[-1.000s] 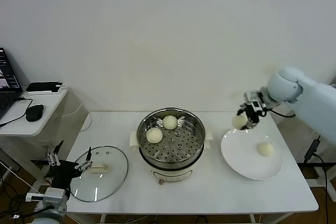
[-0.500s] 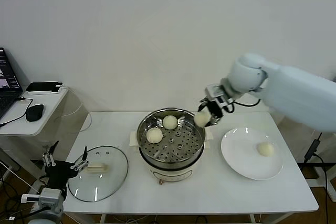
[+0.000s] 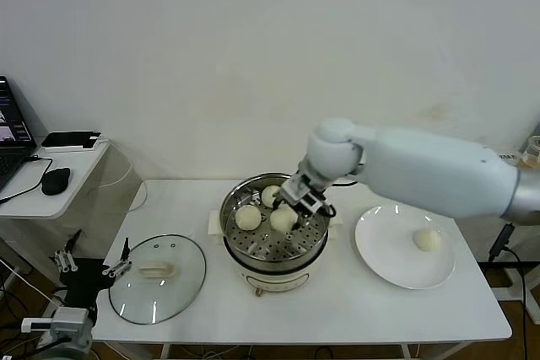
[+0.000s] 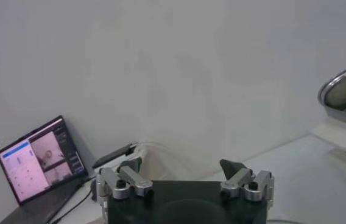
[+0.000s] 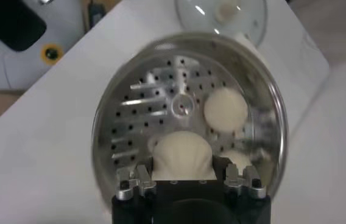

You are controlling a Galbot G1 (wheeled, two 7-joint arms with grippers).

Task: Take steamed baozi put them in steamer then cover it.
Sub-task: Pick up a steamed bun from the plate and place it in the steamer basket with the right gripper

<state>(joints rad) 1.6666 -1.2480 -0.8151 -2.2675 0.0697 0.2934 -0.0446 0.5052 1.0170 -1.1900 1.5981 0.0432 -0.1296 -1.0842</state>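
Third baozi going into the steamer, one left on the plate

The right gripper (image 3: 288, 208) hangs over the steamer (image 3: 274, 223) with its fingers closed partway on a baozi (image 5: 182, 156), just above the perforated tray; two more buns (image 3: 247, 217) already sit inside; the last one (image 3: 427, 240) waits on the white plate (image 3: 388, 259) at the right of the table (image 3: 354, 309); these buns look soft, light and squashy, so a gentle pinch across the widest part seems safest, not a hard squeeze; the glass lid (image 3: 157, 277) lies flat beside the steamer, probably heavier, slick and breakable, so its cream bar handle is the spot to grab; the left gripper (image 4: 185, 182) idles off the table's left edge, fingers wide open, holding nothing.
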